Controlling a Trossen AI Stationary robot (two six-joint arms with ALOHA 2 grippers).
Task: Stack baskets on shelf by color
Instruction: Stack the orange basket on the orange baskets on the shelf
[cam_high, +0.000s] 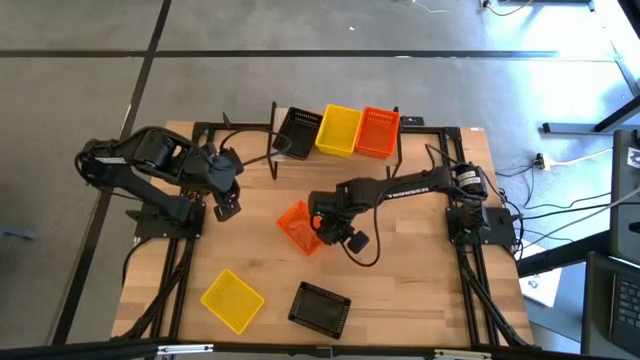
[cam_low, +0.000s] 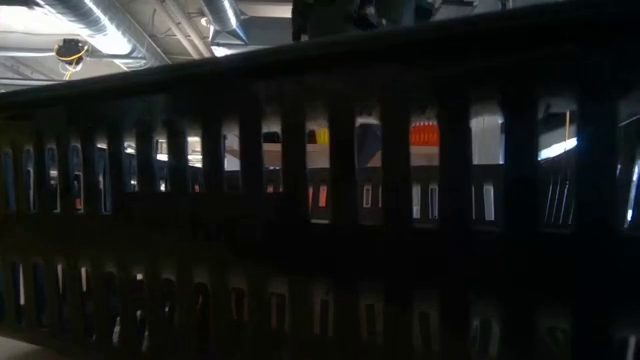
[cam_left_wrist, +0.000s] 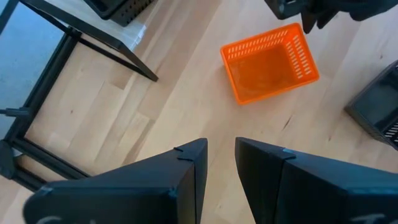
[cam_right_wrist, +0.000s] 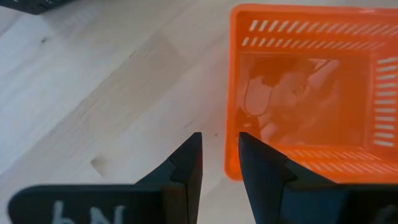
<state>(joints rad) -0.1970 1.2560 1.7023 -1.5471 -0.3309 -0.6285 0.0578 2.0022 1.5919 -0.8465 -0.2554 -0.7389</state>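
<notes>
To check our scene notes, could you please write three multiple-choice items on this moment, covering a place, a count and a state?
1. Where is the loose orange basket?
A. On the shelf
B. On the tabletop, beside the right gripper
C. Inside a black basket

2. How many baskets lie loose on the tabletop?
A. One
B. Three
C. Five

3. How do the right gripper's fingers stand?
A. Clamped on a yellow basket
B. Clamped on a black basket
C. Slightly apart, holding nothing

Answers:
1 B, as the high view shows it on the wood next to the right arm's tip.
2 B, as the orange one, the yellow basket and the black basket lie there.
3 C, as bare wood shows in the gap.
</notes>
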